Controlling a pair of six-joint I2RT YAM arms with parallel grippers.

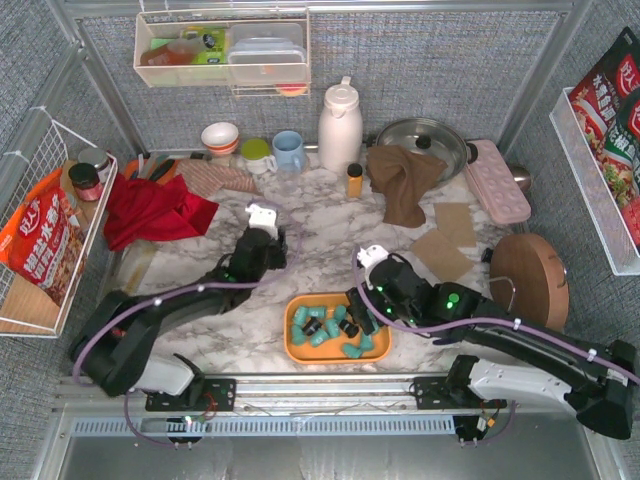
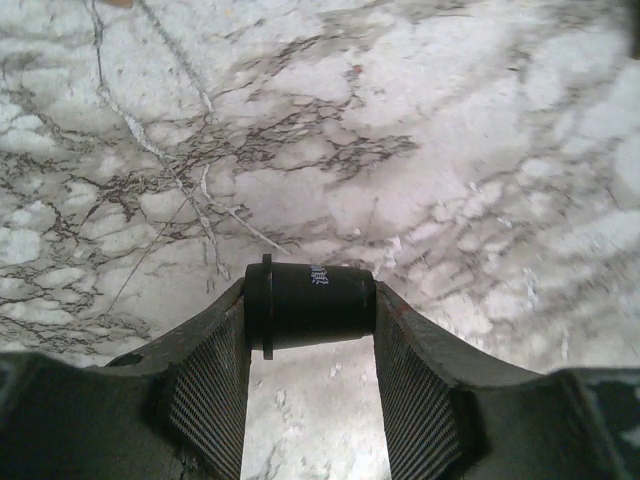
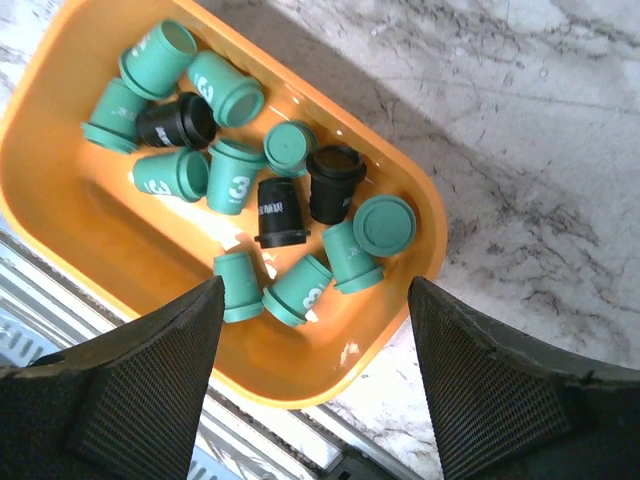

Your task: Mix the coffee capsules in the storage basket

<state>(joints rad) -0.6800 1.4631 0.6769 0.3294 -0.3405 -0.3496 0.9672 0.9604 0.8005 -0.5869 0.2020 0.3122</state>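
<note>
The orange storage basket (image 1: 297, 349) sits at the near middle of the marble table and holds several teal coffee capsules (image 1: 301, 317) and a few black ones (image 1: 313, 327). In the right wrist view the basket (image 3: 60, 215) lies below the wide-open fingers, with teal capsules (image 3: 232, 176) and black capsules (image 3: 278, 211) loose in it. My right gripper (image 1: 358, 313) hovers open over the basket's right end. My left gripper (image 1: 262, 243) is up and left of the basket, over bare marble, shut on a black capsule (image 2: 310, 304) held sideways between its fingertips.
A red cloth (image 1: 150, 211) lies at the left, a brown cloth (image 1: 404, 178) and cardboard pieces (image 1: 443, 243) at the right. A white jug (image 1: 339, 125), a small orange bottle (image 1: 354, 180), cups (image 1: 288, 150) and a pot (image 1: 420, 140) stand at the back. A wooden lid (image 1: 528, 279) lies at the right.
</note>
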